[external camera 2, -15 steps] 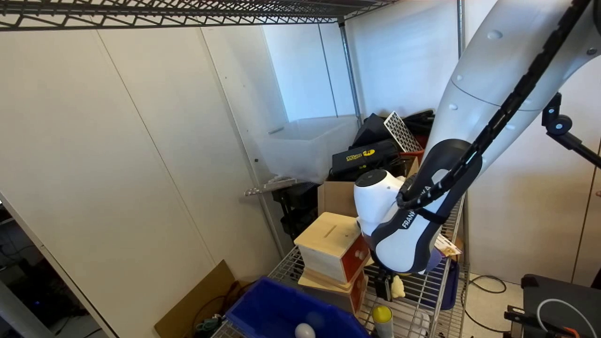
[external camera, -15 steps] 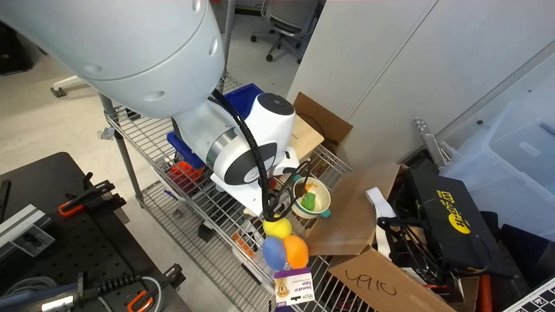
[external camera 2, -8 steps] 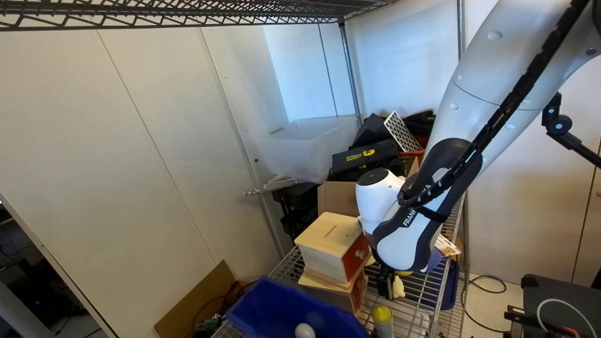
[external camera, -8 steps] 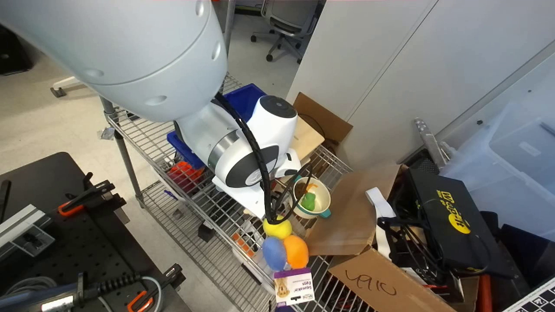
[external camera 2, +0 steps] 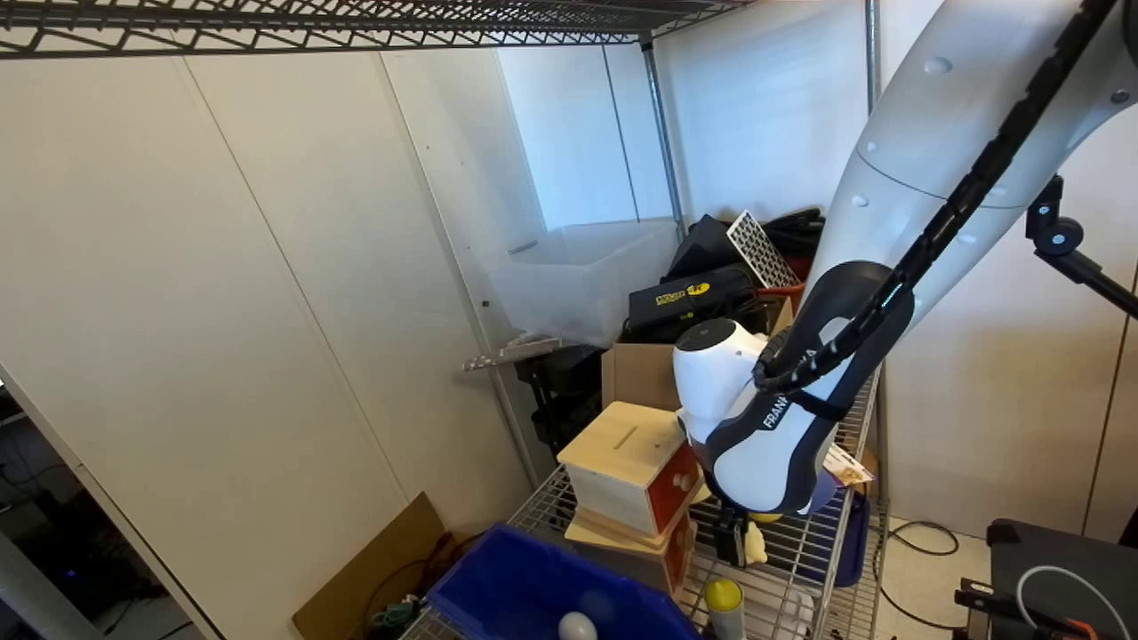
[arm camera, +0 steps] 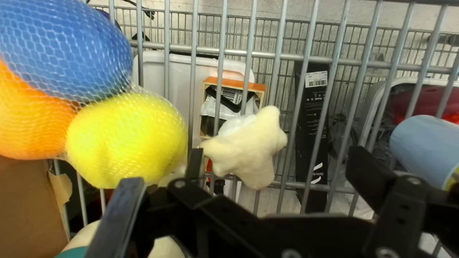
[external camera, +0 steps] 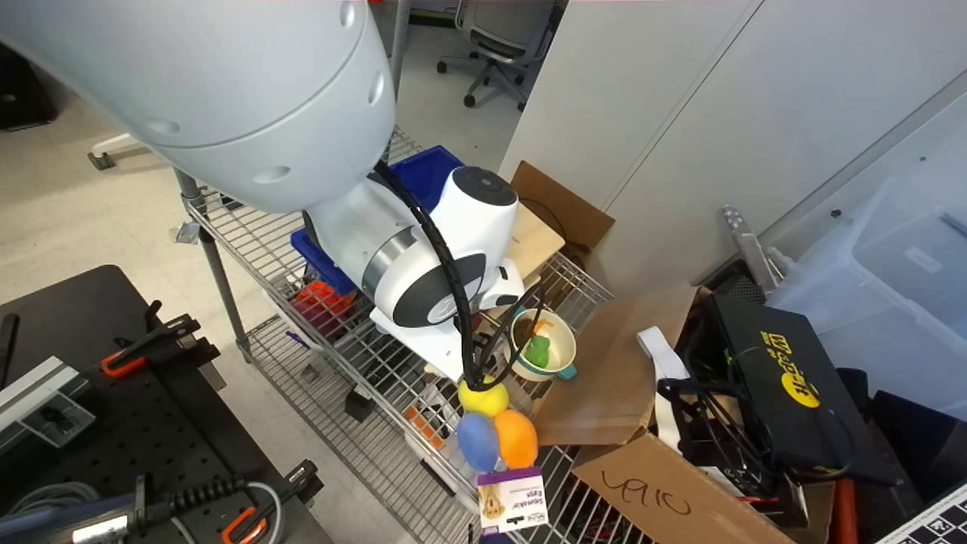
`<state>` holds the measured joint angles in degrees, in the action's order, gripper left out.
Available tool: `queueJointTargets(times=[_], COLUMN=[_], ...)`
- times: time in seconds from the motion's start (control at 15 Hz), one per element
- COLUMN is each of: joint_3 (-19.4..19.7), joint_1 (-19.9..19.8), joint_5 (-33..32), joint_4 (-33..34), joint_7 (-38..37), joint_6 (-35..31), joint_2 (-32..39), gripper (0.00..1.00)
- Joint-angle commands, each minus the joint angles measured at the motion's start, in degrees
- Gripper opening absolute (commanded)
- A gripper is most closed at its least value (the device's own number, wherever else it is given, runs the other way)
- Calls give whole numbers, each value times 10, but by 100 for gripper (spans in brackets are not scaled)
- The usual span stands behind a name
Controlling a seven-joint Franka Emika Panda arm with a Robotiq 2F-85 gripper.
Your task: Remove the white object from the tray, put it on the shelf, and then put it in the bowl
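looking well left of the yellow ball (arm camera: 127, 139), we see in an exterior view a smooth, white, rounded thing (external camera 2: 577, 626) inside the blue tray (external camera 2: 524, 569). just right of the yellow ball, in the wrist view, we see a cream-white star (arm camera: 247, 147) with five blunt, soft-looking arms, lying on the wires of the shelf (arm camera: 263, 55). we cannot tell which of the two the task means. the gripper (arm camera: 274, 159) has its jaws spread wide, the star showing unpinched between them.

the lower edge of an exterior view cuts off part of the rounded thing. in the wrist view, the bowl (arm camera: 81, 237), near the yellow ball, is mostly covered or cut off. a whitish patch (arm camera: 235, 125) at the star's upper left edge is hard to make out, and we cannot tell whether it belongs to the star. farther right of the yellow ball, a pale cylinder (arm camera: 423, 147) runs past the edge of the view, its yellow end partly behind the gripper.

we cannot tell the rounded thing's long axis. one arm of the star points at the yellow ball and another straight away from it; the star spreads about equally along and across that line.
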<state>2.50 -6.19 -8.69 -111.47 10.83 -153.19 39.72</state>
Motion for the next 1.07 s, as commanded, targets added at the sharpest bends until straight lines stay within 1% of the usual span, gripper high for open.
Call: queueJointTargets(times=[0.0,0.07,0.47,0.73,1.0], joint_3=[-2,-6,3,18,38], joint_1=[-4,-7,8,23,38], joint_5=[0,3,-3,-10,-21], joint_4=[-29,-39,-121,-160,-180], joint_7=[9,12,-4,-22,-41], joint_6=[-17,-22,-65,-88,-112], joint_2=[-20,-26,-84,-118,-139], gripper=[100,100,100,100,100])
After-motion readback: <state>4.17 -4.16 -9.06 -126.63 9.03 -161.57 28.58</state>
